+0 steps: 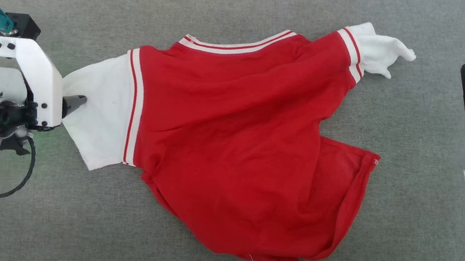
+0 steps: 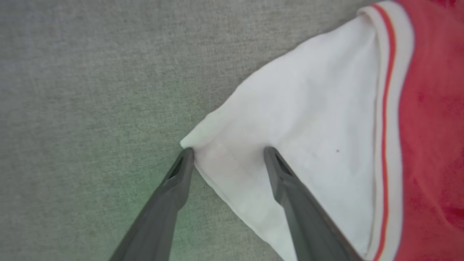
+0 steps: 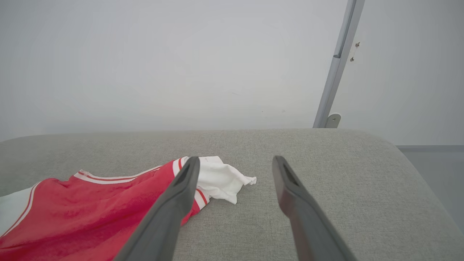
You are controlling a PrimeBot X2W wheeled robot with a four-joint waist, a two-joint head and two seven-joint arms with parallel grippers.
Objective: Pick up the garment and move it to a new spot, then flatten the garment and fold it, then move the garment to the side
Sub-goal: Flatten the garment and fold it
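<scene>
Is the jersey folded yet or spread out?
Spread out, not folded: the jersey lies rumpled, both white sleeves extended, hem turned up.

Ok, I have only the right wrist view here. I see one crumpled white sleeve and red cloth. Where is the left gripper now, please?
Observer: The left gripper is at the other white sleeve of the garment, on the robot's left. Its jaws are open and the sleeve's corner lies between its fingers.
Operator: Is this sleeve crumpled too?
Observer: No, it lies spread flat on the grey surface.
Operator: And the hem, is it straight?
Observer: No. The hem is bunched, with a flap folded over on the robot's right.
</scene>
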